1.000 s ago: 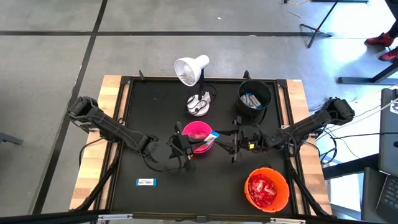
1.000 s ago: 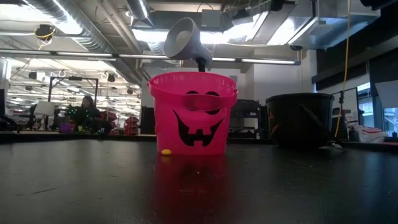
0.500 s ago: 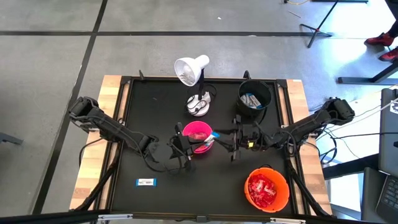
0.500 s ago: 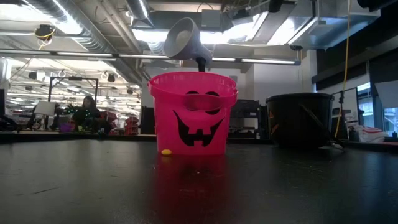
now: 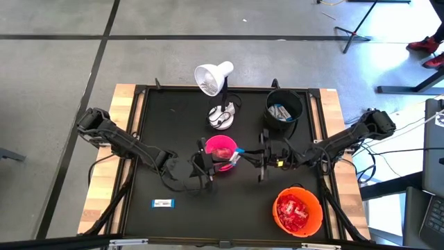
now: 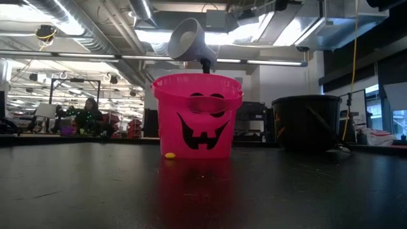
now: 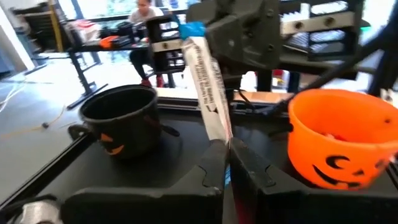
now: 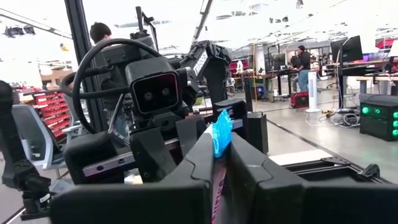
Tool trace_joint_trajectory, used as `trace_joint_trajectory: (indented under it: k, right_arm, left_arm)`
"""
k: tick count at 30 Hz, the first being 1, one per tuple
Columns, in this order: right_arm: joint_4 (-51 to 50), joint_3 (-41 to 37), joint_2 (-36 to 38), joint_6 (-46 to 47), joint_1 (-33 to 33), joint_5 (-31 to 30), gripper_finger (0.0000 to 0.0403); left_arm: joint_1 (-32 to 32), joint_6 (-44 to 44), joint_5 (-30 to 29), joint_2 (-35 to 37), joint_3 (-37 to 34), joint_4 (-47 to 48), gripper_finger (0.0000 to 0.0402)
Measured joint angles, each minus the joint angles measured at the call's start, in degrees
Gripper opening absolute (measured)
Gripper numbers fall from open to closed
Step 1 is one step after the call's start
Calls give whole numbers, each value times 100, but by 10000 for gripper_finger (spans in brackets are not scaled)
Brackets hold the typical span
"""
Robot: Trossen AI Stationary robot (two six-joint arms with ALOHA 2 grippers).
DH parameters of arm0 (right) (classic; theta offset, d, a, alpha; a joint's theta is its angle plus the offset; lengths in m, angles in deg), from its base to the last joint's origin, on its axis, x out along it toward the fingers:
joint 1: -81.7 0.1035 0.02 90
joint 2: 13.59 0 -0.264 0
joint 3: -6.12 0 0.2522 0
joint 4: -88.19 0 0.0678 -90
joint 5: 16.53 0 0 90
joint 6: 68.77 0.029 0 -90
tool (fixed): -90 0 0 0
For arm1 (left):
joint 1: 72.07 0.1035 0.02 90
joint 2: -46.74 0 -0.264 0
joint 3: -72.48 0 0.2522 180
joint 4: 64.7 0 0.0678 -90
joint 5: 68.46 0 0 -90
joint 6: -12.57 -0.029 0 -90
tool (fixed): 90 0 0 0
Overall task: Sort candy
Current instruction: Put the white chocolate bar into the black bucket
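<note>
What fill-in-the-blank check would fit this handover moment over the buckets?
1. Both end effectors, left and right, are shut on the same white-and-blue ____.
2. They meet above the ____ bucket.
3. The red candy is piled in the ____ bucket.
4. The white lamp stands beside the ____ bucket at the table's far side.

Missing words: candy bar; pink; orange; black

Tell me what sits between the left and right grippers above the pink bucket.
A slim white-and-blue candy bar spans the gap over the pink plastic bucket, left gripper and right gripper each shut on an end. High and both wrist views show it.
</note>
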Motion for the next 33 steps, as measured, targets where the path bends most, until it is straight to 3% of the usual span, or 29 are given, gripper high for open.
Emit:
trace_joint_trajectory:
  k: [7, 12, 15, 19, 24, 27, 29, 33]
  right_arm:
    - [-1, 0, 11, -149, 2, 5, 13]
    - [-35, 2, 13, -296, 0, -193, 7]
    - [-93, 2, 74, -408, 0, -636, 12]
    - [-467, 9, 378, -810, 4, -1939, 12]
    - [-1038, 9, 868, -1699, 3, -4555, 14]
    - [-1094, 9, 1080, -2719, -57, -6089, 16]
    - [-1099, 9, 1178, -3329, -158, -6575, 16]
    - [-1373, 9, 1287, -4113, -413, -6601, 16]
  left_arm:
    - [-38, -515, -4, 14, 0, 113, 92]
    - [-347, -986, -1304, 331, -7, 514, 157]
    - [-640, -1024, -1904, 599, -7, 604, 184]
    - [-1122, -948, -2273, 861, -7, 758, 204]
    - [-1539, -778, -2430, 879, 0, 854, 208]
    - [-1644, -469, -2451, 879, 0, 1099, 208]
    - [-1642, -290, -2523, 876, 0, 1255, 208]
    - [-1538, -171, -2520, 868, 0, 1326, 208]
